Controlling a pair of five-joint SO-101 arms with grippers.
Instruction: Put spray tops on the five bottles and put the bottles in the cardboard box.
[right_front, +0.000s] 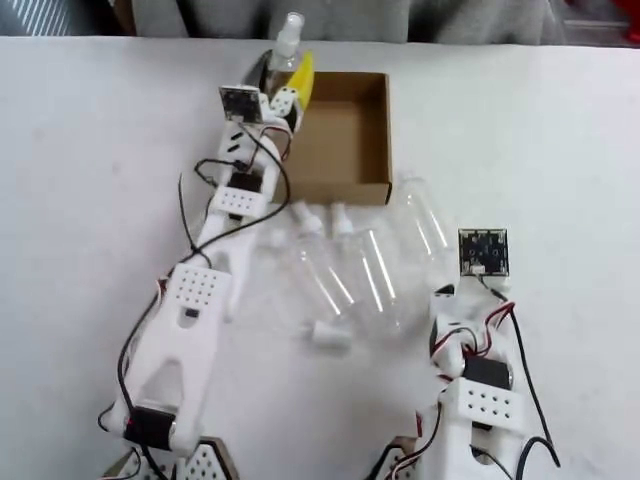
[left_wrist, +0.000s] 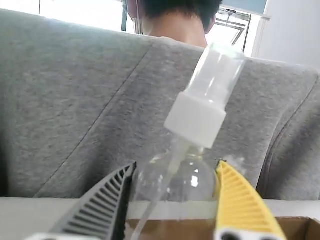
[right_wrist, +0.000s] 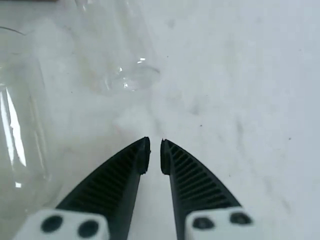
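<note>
Progress is early: the cardboard box (right_front: 345, 140), at 12 o'clock on the worktop (right_front: 560, 150), holds nothing yet. The left gripper (left_wrist: 176, 167) pinches one bottle (left_wrist: 190, 182) upright at the box's 11 o'clock corner, its spray top (left_wrist: 197, 117) seated. Three more bottles lie crowded at the box's 6 o'clock, two seemingly capped and one (right_front: 425, 220) apparently bare. A loose spray top (right_front: 330, 333) lies at their 6 o'clock. The right gripper (right_wrist: 154, 155), nearly pressed together and empty, hangs just beside them.
</note>
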